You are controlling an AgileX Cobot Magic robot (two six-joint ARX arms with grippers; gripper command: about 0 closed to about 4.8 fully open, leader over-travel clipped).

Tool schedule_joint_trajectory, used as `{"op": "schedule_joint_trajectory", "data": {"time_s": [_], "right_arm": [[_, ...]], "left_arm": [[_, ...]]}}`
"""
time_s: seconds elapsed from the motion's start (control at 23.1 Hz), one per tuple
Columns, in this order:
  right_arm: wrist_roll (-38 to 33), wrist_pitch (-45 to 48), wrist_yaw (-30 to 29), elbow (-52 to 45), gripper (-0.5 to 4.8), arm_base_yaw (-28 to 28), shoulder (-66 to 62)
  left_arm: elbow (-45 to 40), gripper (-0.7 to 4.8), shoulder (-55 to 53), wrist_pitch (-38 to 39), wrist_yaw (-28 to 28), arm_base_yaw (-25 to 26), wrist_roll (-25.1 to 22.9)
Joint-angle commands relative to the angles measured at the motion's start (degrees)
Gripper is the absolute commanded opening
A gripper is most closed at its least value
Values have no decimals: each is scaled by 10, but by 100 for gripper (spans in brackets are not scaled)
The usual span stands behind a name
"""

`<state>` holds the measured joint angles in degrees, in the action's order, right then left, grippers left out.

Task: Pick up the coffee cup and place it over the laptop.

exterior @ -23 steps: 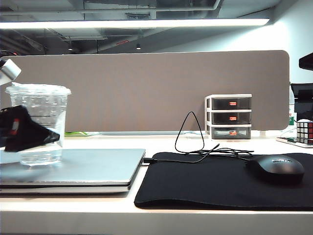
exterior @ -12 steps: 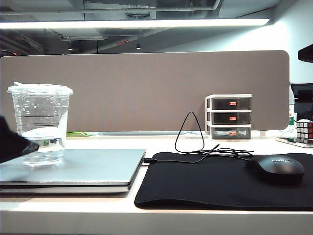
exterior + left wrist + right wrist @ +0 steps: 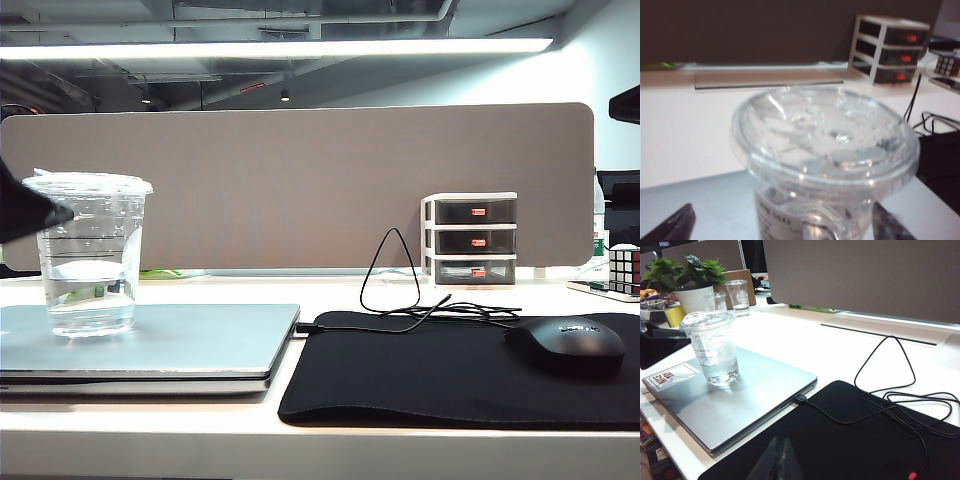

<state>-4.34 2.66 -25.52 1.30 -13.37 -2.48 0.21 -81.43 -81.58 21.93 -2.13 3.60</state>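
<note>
Upright on the laptop (image 3: 150, 345), coffee cup (image 3: 92, 255) stands beside spread left gripper (image 3: 782, 225).

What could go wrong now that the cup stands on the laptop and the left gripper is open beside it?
1. The cup stands upright on the closed laptop with some liquid in it. The open left gripper has its fingers on either side of the cup, so a sideways move could tip it.
2. A spill would land on the laptop.
3. The right gripper is clear of the cable and could snag it only if it moves down to it.
</note>
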Motion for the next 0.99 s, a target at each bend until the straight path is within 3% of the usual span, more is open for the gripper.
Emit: {"op": "schedule_joint_trajectory", "data": {"time_s": [0.04, 0.13, 0.26, 0.43, 0.73, 0.99], "right_arm": [[-2, 8, 14, 4, -2, 0, -1], [-2, 8, 14, 4, -2, 0, -1], [-2, 8, 14, 4, -2, 0, -1], [-2, 8, 14, 4, -2, 0, -1], [-2, 8, 14, 4, -2, 0, -1], [-2, 8, 14, 4, -1, 0, -1]], "left_arm": [[1, 387, 29, -7, 1, 1, 16], [1, 342, 42, 6, 11, 1, 21], [1, 333, 54, 20, 40, 1, 40], [1, 270, 60, 48, 79, 1, 40], [1, 271, 60, 73, 69, 1, 25], [1, 264, 61, 76, -3, 2, 23]]}}
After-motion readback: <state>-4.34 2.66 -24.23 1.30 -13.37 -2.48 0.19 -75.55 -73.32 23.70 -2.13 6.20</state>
